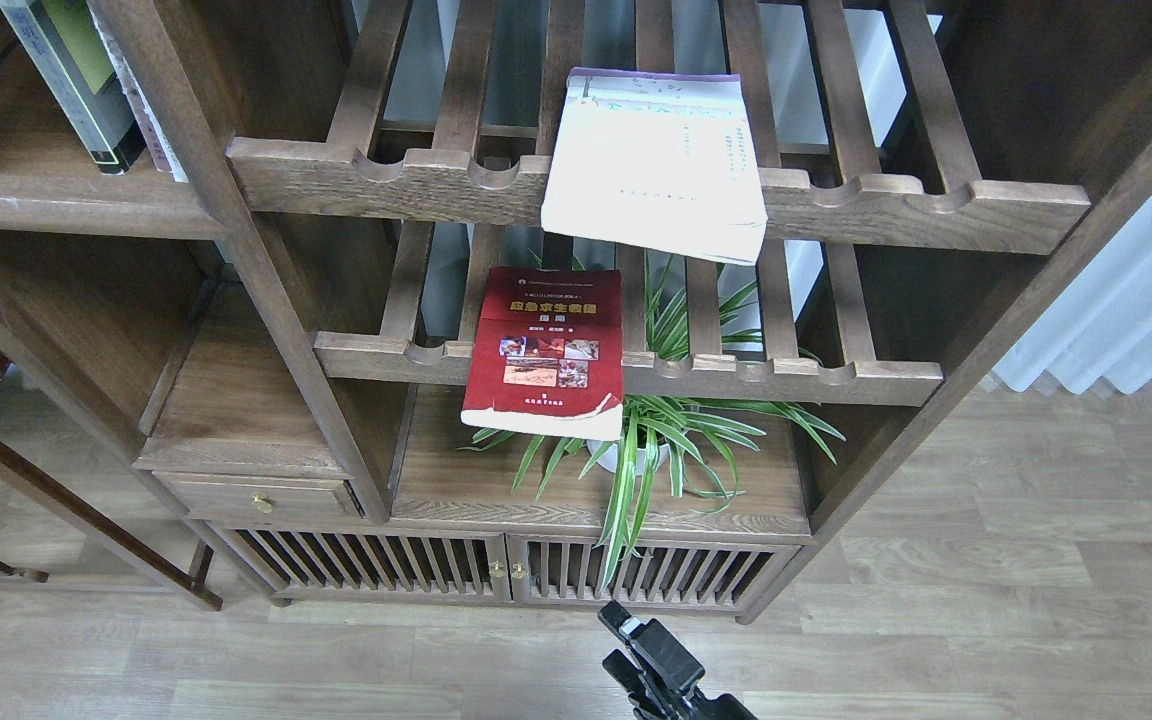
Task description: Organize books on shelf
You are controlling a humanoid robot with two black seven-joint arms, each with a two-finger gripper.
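The black-grey book with a yellow-green panel point(71, 80) stands tilted at the top left, its lower end at the solid dark-brown shelf point(56, 205). Whatever holds it is out of view. The cream-white book with a purple top edge point(656, 160) lies on the upper slatted rack and overhangs its front rail. The red book with a yellow title point(548, 350) lies on the lower slatted rack and overhangs its front rail too. My right gripper point(636, 645) is low at the bottom edge, far from all three books; it looks dark and its fingers cannot be told apart. My left gripper is out of view.
A thin pale book point(141, 110) leans against the upright post beside the black-grey one. A potted spider plant point(651, 440) stands on the lower board under the racks. A small drawer point(256, 497) and slatted cabinet doors point(506, 570) sit below. A white curtain point(1126, 310) hangs at the right.
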